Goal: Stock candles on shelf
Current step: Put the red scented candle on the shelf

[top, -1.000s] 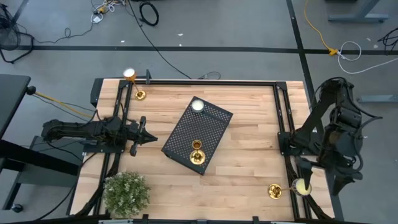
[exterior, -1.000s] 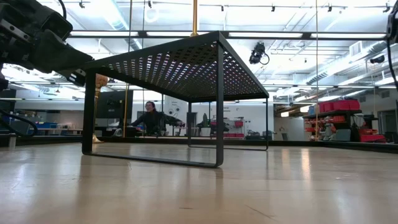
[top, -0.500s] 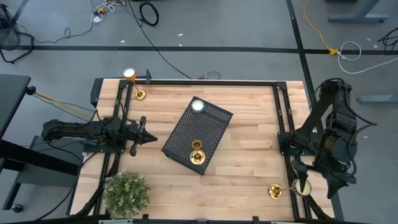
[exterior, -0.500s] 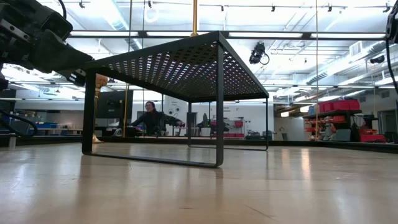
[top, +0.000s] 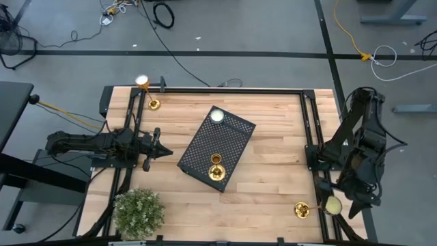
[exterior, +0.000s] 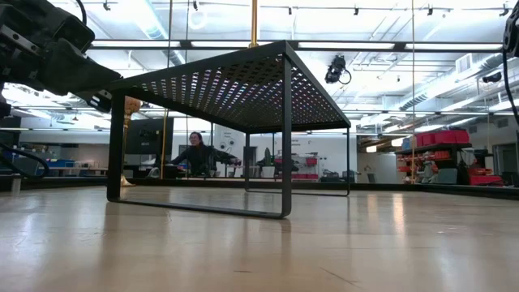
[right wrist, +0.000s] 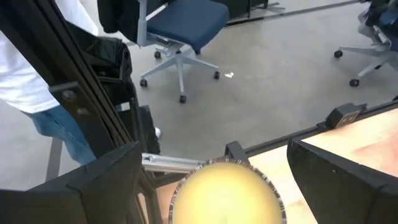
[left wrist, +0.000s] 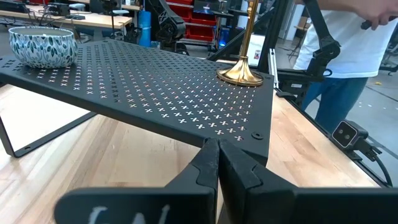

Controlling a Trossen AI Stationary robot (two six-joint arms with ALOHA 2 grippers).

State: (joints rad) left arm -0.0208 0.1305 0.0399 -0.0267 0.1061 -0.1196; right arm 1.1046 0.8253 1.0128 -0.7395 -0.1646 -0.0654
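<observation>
Since a second ago the right claw [top: 332, 205] has dropped over the near-right candle [top: 302, 210], fingers spread to straddle its cream top. The left claw [top: 166, 152] waits pressed together left of the shelf [top: 232, 140], where one candle [top: 216, 171] already stands.

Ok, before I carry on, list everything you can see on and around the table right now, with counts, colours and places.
Candles: three, with cream tops, two on gold stands; one on the shelf's far end in a white tin with blue pattern, one at the table's far left corner, one at the near right corner, its top between the right gripper's fingers.
Shelf: one, black perforated metal, mid-table, set at an angle.
Empty candle stand: one, gold, on the shelf's near end.
Plant: one, green, near left corner.
Table: one, light wood.
People: two, one in the room behind, one close to the table.
Left gripper: shut, left of the shelf.
Right gripper: open, around the near right candle's top.
</observation>
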